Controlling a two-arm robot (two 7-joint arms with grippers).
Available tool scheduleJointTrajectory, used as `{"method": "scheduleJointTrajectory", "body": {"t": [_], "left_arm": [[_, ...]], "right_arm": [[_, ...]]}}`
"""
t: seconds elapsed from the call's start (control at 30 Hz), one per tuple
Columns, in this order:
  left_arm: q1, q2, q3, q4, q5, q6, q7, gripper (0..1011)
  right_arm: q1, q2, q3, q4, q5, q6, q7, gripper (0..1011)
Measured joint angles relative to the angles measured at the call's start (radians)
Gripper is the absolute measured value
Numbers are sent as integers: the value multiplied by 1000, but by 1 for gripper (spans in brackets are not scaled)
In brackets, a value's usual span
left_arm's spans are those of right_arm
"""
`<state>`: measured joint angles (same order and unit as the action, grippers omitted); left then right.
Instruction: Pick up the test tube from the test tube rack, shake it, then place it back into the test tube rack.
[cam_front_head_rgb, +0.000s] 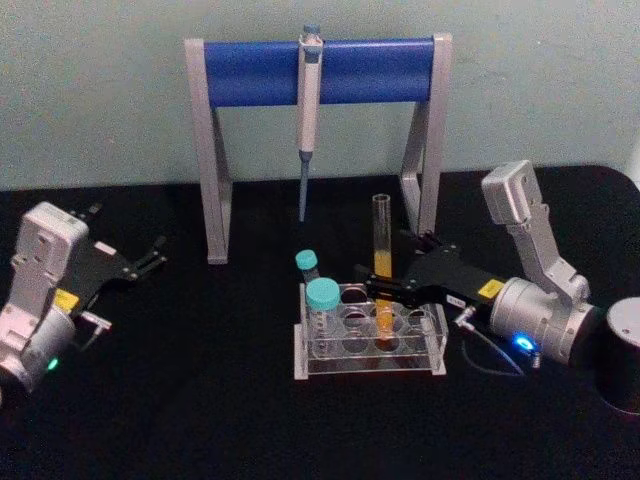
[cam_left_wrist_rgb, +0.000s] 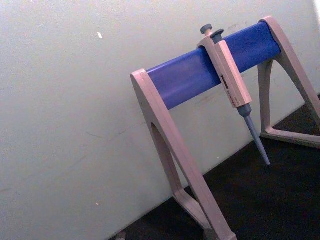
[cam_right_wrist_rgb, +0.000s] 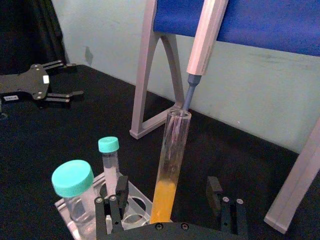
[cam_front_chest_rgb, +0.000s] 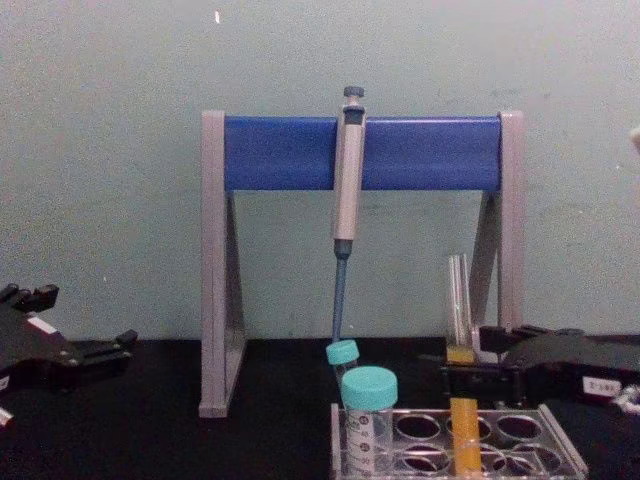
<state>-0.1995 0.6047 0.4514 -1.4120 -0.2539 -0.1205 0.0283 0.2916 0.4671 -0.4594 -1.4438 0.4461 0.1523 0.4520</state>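
A black table (cam_front_head_rgb: 200, 400) carries everything. Along its far edge stands the grey-and-blue pipette stand (cam_front_head_rgb: 260, 70), its blue crossbar set high between two grey legs.

The right arm reaches in from the table's right edge. The right gripper (cam_front_head_rgb: 375, 283) is level with the top of the rack, and its fingers (cam_right_wrist_rgb: 117, 197) are spread, one on each side of the test tube. The right wrist view shows a gap on both sides, so they grip nothing. The left arm lies parked near the table's left edge – the left gripper (cam_front_head_rgb: 158, 252) points toward the stand's left leg with its fingers apart, well away from the rack.

A dark cylinder (cam_front_head_rgb: 622, 350) sits at the right edge, just beside the right arm.

The test tube rack (cam_front_head_rgb: 410, 350) stands near the middle of the table, in front of the stand and toward its right leg. A pipette (cam_front_head_rgb: 309, 110) hangs from the crossbar, tip down, above the table behind the rack.

The test tube (cam_front_head_rgb: 381, 225) stands upright in a hole right of the rack's middle – which row, I cannot tell. It is open at the top, orange-yellow liquid fills its lower part, and it rises well above the top plate.

At the rack's left end stand two capped tubes, a wider teal-capped tube (cam_front_head_rgb: 322, 295) at the front and a slimmer teal-capped tube (cam_front_head_rgb: 306, 262) behind it
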Motion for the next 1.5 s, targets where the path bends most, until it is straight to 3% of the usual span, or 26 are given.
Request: {"method": "scheduleJointTrajectory", "body": {"t": [0.33,0.9,1.2,1.5], "left_arm": [[0,0,0,0,0,0,0,1001],[0,0,0,0,0,0,0,1001],[0,0,0,0,0,0,0,1001],[0,0,0,0,0,0,0,1001]], "right_arm": [[24,-32,-5,35,-17,1,1,1000],[23,-31,-5,33,-16,1,1,993],[22,-30,-4,32,-15,0,1,800],[22,-30,-4,32,-14,0,1,500]]}}
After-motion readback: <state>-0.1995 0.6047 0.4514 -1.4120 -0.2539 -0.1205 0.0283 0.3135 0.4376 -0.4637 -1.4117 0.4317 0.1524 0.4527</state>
